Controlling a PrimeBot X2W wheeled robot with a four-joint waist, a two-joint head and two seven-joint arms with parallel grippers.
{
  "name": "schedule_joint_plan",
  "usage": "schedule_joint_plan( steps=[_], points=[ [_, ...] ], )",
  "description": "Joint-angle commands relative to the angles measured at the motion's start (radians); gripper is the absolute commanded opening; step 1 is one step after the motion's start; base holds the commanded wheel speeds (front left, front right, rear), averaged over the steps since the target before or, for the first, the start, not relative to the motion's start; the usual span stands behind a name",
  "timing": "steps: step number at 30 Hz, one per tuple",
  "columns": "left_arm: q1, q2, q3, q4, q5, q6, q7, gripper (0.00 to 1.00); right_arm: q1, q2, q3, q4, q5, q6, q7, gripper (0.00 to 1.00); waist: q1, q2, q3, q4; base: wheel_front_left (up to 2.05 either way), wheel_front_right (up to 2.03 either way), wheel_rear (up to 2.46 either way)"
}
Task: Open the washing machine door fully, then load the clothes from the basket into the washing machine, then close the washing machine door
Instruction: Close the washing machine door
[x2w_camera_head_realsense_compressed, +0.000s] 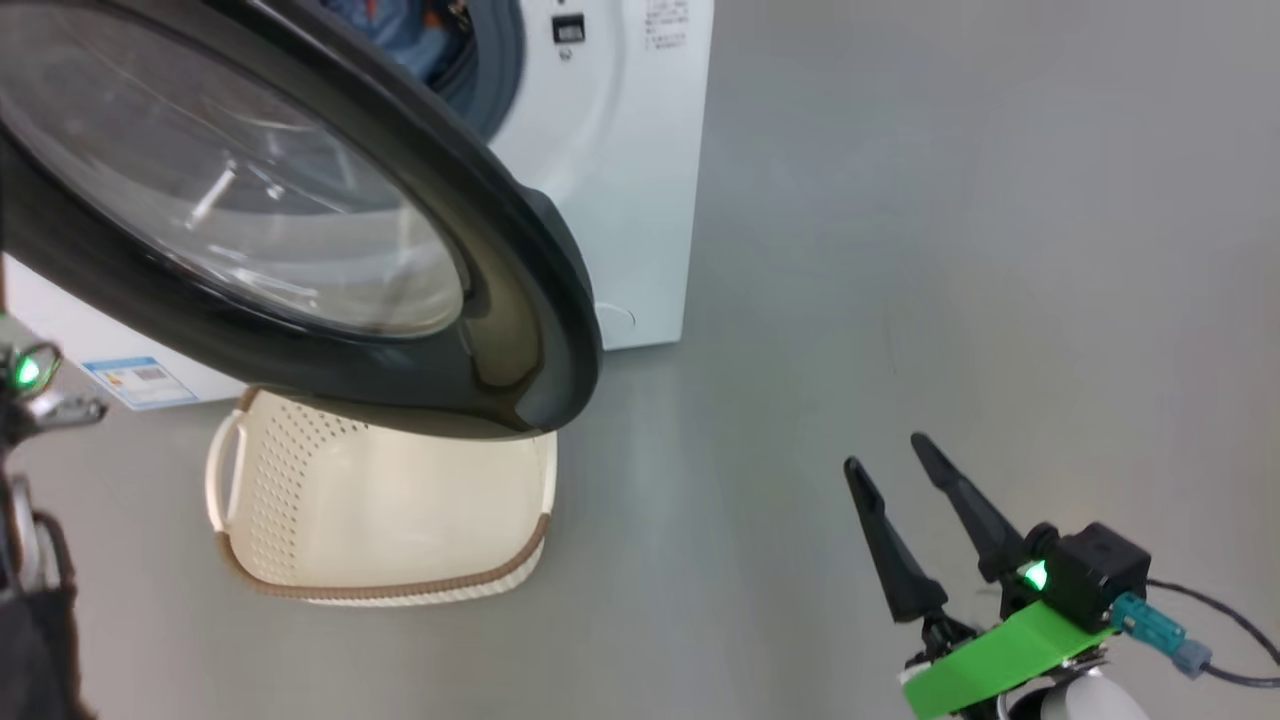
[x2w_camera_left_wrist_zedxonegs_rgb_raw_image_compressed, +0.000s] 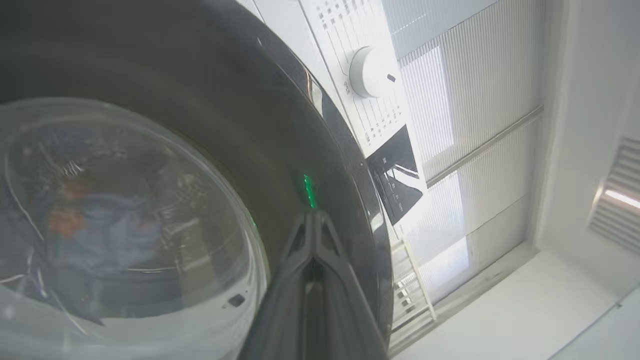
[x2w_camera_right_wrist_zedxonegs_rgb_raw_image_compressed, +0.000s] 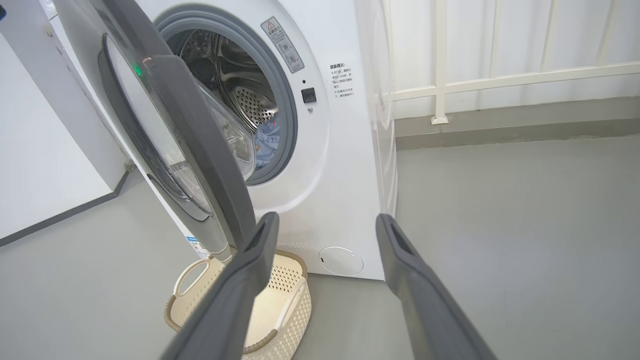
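Left hand (x2w_camera_left_wrist_zedxonegs_rgb_raw_image_compressed: 314, 216), pressed together, moves near the open washing machine door (x2w_camera_head_realsense_compressed: 520, 260); right hand (x2w_camera_head_realsense_compressed: 882, 452), spread, idles at four o'clock.

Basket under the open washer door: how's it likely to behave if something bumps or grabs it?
The basket looks empty and is thin perforated plastic, so probably light. A bump would likely slide it over the smooth grey floor rather than tip it, since it sits low and wide. Its walls may flex somewhat if squeezed.
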Motion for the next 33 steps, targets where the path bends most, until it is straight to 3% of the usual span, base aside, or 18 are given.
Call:
schedule_joint_plan(
  steps=[1, 2, 3, 8, 11, 14, 24, 33],
  points=[
    [0.023, 0.064, 0.009, -0.036, 0.047, -0.007, -0.033, 0.01, 0.011, 0.005, 0.024, -0.020, -0.012, 0.002, -0.012, 1.00, 0.0000, 0.0000, -0.037, 0.018, 0.00, 0.00, 0.00],
    [0.039, 0.078, -0.007, -0.044, 0.076, -0.007, -0.074, 0.28, 0.014, 0.005, 0.026, -0.020, -0.014, 0.002, -0.012, 1.00, 0.0000, 0.0000, -0.046, 0.020, 0.00, 0.00, 0.00],
    [0.057, 0.095, -0.020, -0.048, 0.108, -0.007, -0.121, 1.00, 0.018, 0.006, 0.028, -0.019, -0.016, 0.002, -0.012, 1.00, 0.0000, 0.0000, -0.056, 0.021, 0.00, 0.00, 0.00],
    [0.158, 0.198, -0.113, -0.069, 0.241, -0.007, -0.328, 1.00, 0.037, 0.011, 0.031, -0.018, -0.022, 0.002, -0.012, 1.00, 0.0000, 0.0000, -0.095, 0.023, 0.00, 0.00, 0.00],
    [0.236, 0.274, -0.179, -0.055, 0.376, -0.007, -0.446, 1.00, 0.049, 0.014, 0.031, -0.018, -0.024, 0.002, -0.012, 1.00, 0.0000, 0.0000, -0.112, 0.024, 0.00, 0.00, 0.00],
    [0.301, 0.304, -0.210, -0.033, 0.507, -0.007, -0.503, 1.00, 0.059, 0.015, 0.032, -0.021, -0.025, 0.002, -0.012, 1.00, 0.0000, 0.0000, -0.123, 0.022, 0.00, 0.00, 0.00],
    [0.482, 0.247, -0.207, -0.104, 0.933, 0.106, -0.521, 1.00, 0.080, 0.016, 0.031, -0.035, -0.033, 0.002, -0.012, 1.00, 0.0000, 0.0000, -0.144, 0.024, 0.00, 0.00, 0.00],
    [0.615, 0.165, -0.207, -0.138, 1.040, 0.158, -0.521, 1.00, 0.091, 0.018, 0.024, -0.052, -0.043, 0.002, -0.012, 1.00, 0.0000, 0.0000, -0.154, 0.023, 0.00, 0.00, 0.00]
  ],
)
